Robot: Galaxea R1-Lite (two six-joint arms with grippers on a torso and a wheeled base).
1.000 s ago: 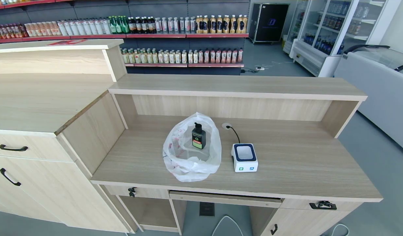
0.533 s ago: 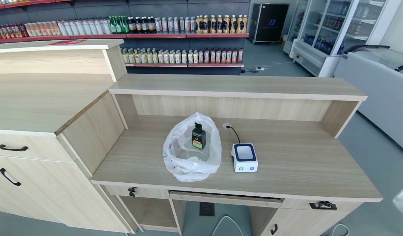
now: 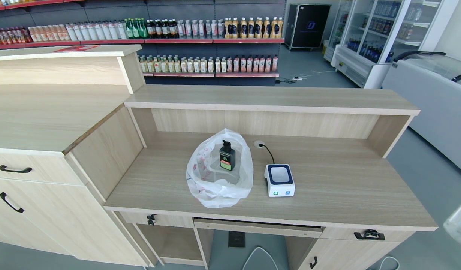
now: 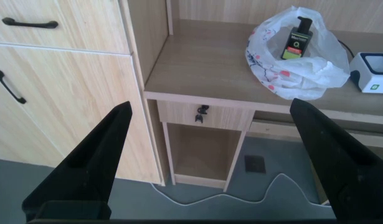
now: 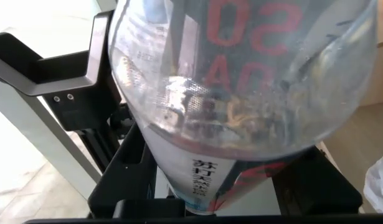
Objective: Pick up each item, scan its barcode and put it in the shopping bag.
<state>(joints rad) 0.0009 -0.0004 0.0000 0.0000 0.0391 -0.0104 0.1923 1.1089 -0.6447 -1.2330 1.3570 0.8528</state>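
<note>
On the wooden counter stands a white plastic shopping bag, mouth open, with a dark pump bottle upright inside it. A white scanner with a blue-rimmed window sits just right of the bag. My right gripper is shut on a clear plastic bottle with red print; the clear bottle shows at the right edge, off the counter's front right corner. My left gripper hangs open, well above the counter's height and in front of its left part, facing the bag and the scanner.
A raised ledge runs along the counter's back and a taller cabinet stands on the left. Drawers and an open knee space lie under the counter. Shelves of drinks and fridges stand far behind.
The clear bottle in my right gripper has come into the head view at the right edge and crept slightly up and left. The bag, pump bottle and scanner have not moved.
</note>
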